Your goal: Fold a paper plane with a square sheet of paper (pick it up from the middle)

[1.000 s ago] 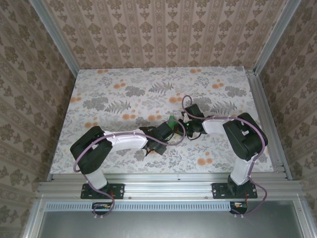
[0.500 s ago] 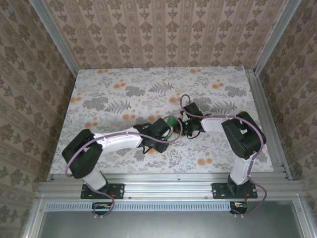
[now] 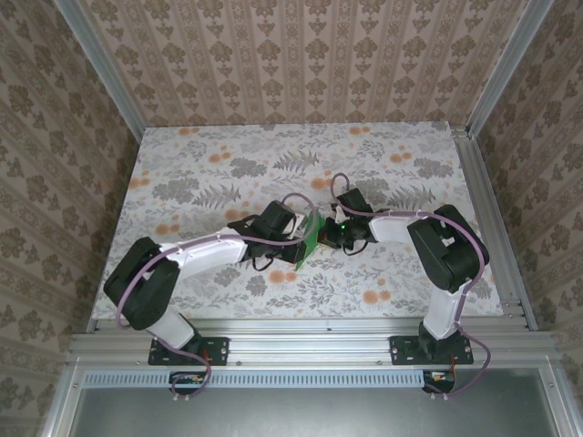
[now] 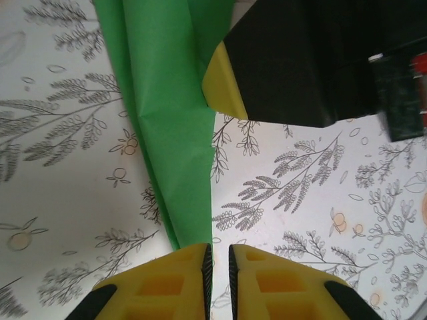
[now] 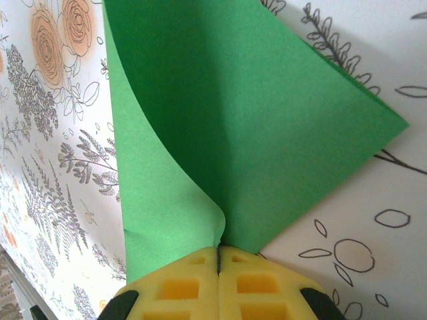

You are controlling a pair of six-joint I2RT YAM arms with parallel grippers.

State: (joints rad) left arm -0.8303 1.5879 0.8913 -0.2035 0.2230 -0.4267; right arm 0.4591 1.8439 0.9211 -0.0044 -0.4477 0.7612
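The right pincer (image 5: 219, 257) is clamped tight on the green sheet (image 5: 253, 133). Its yellow pads meet on a pinched edge, so the paper stands up off the counter (image 3: 228, 173) near its middle, between the two arms. Held that way, I judge, the sheet hangs free for the other arm to work a fold. From the pinch one layer fans out flat to a sharp corner and another curls round beside it, so the sheet is doubled but far from a dart. The left pincer (image 4: 219, 257) sits at the sheet's opposite tip, its pads nearly together with a slim gap. The paper's edge runs right down to that gap, but whether it is nipped there I cannot tell. Around them are the flower-printed counter, patterned walls (image 3: 301, 64) and a metal frame (image 3: 301, 346). The main obstacle looks to be the right pincer's black body, just beside the sheet and close in front of the left one.
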